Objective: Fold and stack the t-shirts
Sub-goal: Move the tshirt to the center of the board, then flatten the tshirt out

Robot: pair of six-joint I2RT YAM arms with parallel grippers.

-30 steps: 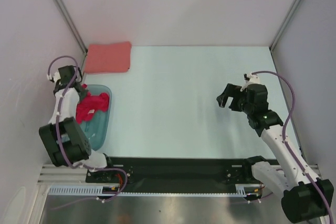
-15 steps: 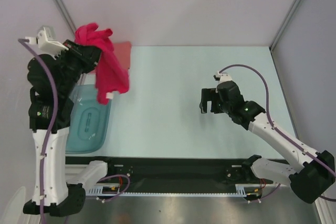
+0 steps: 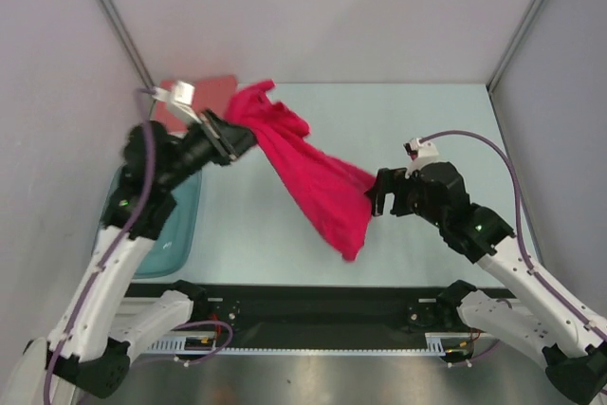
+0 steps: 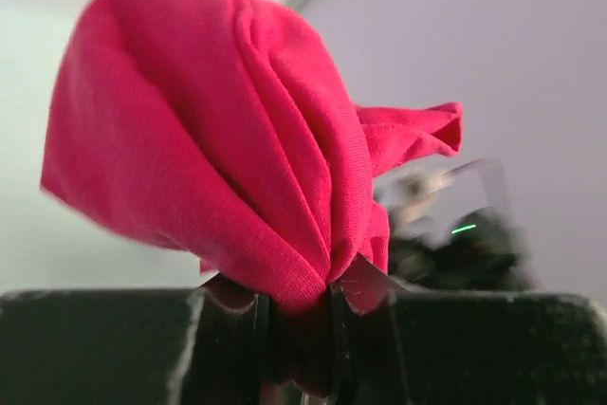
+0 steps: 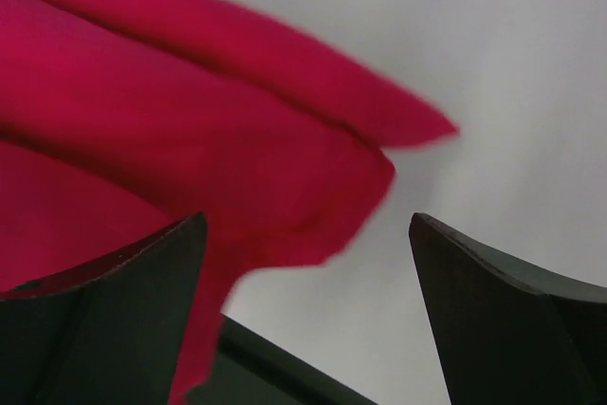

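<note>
The crimson-red t-shirt (image 3: 313, 173) hangs in the air over the table's middle, stretched from upper left to lower right. My left gripper (image 3: 230, 139) is shut on a bunched end of it; in the left wrist view the cloth (image 4: 237, 139) is pinched between the jaws. My right gripper (image 3: 379, 194) is open right at the shirt's lower right edge; in the right wrist view the red cloth (image 5: 171, 149) fills the left and reaches between the spread fingers (image 5: 493, 310). The salmon-pink t-shirt (image 3: 213, 92) lies folded at the back left, partly hidden by my left arm.
The translucent teal tub (image 3: 180, 225) sits at the left edge of the table, partly under my left arm. Grey walls enclose the back and both sides. A black rail (image 3: 322, 305) runs along the near edge.
My left gripper lifted the red t-shirt out of the tub, then swung it down and right over the table. My right gripper moved left to the shirt's lower edge.
</note>
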